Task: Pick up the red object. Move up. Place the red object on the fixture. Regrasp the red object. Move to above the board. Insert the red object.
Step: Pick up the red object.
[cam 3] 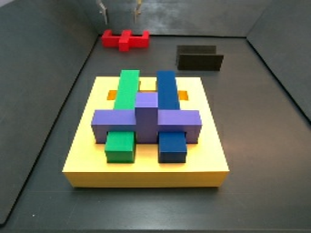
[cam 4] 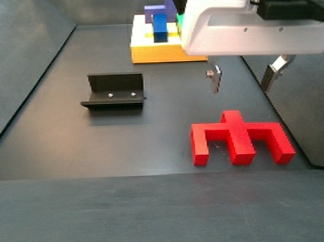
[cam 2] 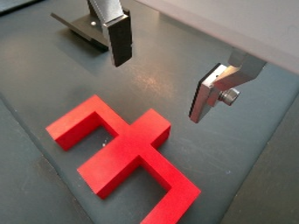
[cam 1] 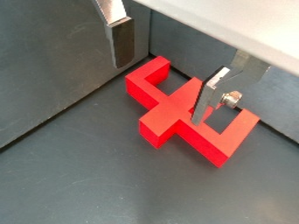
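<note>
Both wrist views show the open claw above the smooth, blocky red object.

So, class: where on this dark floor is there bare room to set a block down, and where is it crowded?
Bare floor lies between the small black open-topped fixture and the bright red plastic block, and along both sides of the large yellow square board. It is crowded at the red block, where the open hand hovers just above.

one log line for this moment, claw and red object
claw: open, above red object, apart | red object: flat on floor, not held | fixture: empty | board: red object not inserted
</note>
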{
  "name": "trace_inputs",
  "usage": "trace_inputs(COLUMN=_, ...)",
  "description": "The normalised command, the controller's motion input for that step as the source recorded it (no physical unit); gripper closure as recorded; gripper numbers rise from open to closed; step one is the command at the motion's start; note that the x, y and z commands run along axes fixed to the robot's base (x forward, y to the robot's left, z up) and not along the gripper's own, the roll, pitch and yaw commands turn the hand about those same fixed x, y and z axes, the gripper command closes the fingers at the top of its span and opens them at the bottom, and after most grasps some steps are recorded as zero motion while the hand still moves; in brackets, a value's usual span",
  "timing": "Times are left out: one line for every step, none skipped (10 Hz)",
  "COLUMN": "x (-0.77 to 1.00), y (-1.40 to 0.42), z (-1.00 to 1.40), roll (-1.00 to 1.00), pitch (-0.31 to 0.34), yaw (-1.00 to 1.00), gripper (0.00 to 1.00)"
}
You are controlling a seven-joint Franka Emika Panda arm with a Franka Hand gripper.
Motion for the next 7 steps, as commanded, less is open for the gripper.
trace_inputs(x=0.00, y=0.00, z=-0.21, roll=-0.02, pitch=-0.010, yaw=0.00, gripper=0.00)
trace_inputs(x=0.00, y=0.03, z=-0.27, roll=-0.01, pitch=-0.003, yaw=0.00, gripper=0.00)
trace_inputs(x=0.00, y=0.04, z=-0.29, roll=-0.01, pitch=-0.006, yaw=0.00, gripper=0.00)
trace_inputs(x=0.00, y=0.07, z=-0.31, roll=-0.02, pitch=-0.007, yaw=0.00, gripper=0.00)
trace_inputs(x=0.00, y=0.00, z=-0.41, roll=0.00, pitch=-0.026, yaw=0.00, gripper=0.00)
trace_inputs(x=0.00, y=0.00, z=-0.48, roll=-0.04, pitch=-0.050, yaw=0.00, gripper=0.00)
trace_inputs(x=0.14, y=0.00, z=-0.49, roll=-0.06, pitch=-0.056, yaw=-0.05, gripper=0.00)
